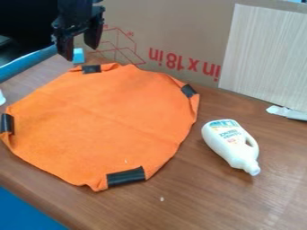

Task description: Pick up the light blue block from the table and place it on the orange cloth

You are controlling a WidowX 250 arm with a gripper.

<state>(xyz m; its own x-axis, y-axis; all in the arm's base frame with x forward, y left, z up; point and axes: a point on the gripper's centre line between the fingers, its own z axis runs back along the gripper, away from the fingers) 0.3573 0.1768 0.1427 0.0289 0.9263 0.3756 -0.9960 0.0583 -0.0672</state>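
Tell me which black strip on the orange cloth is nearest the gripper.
The top strip, at the cloth's upper edge, just below the gripper in the picture; the left strip, right strip and bottom strip are farther.

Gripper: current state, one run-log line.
gripper open, near small blue object | orange cloth spread out, four black strips at edge | white bottle lying beside cloth

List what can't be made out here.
Camera view, all:
Beneath the orange cloth: covered by it.
White object, far left: cut off by the left edge.
White speck: too small to identify.
Underside of the white bottle: hidden by the bottle itself.
Arm's base: beyond the top edge.
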